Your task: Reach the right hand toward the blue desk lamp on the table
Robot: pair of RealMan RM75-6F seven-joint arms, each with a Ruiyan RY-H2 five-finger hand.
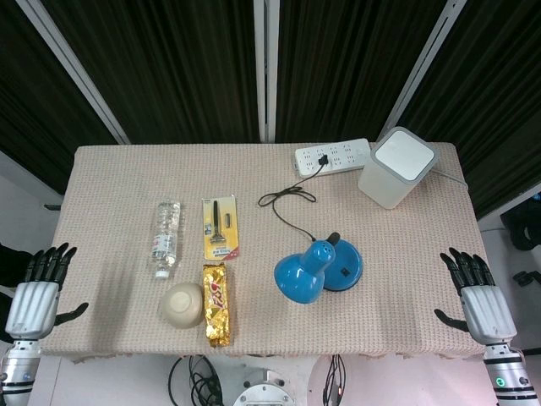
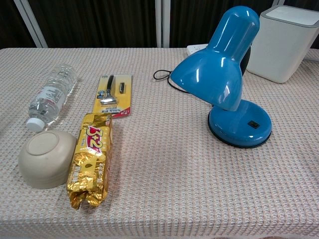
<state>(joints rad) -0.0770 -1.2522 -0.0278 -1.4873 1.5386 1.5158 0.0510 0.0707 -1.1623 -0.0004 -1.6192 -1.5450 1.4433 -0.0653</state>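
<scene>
Right hand (image 1: 475, 292) hovers off the tabletop's (image 1: 406, 279) right front corner, fingers spread, holding nothing; blue desk lamp (image 1: 319, 267) stands right of centre, well apart; reach seems unstarted; next, sweep inward.

The chest view shows neither hand and crops the white bin (image 2: 286, 42) at its edge.

Lamp (image 1: 319, 269) stands right of centre on the table (image 1: 406, 279). Left of it — snack pack (image 1: 215, 304), with bowl (image 1: 182, 305) touching its left side. Behind these: razor pack (image 1: 220, 227) and bottle (image 1: 166, 237). Power strip (image 1: 332, 156) and bin (image 1: 395, 167) lie at the back right.
</scene>
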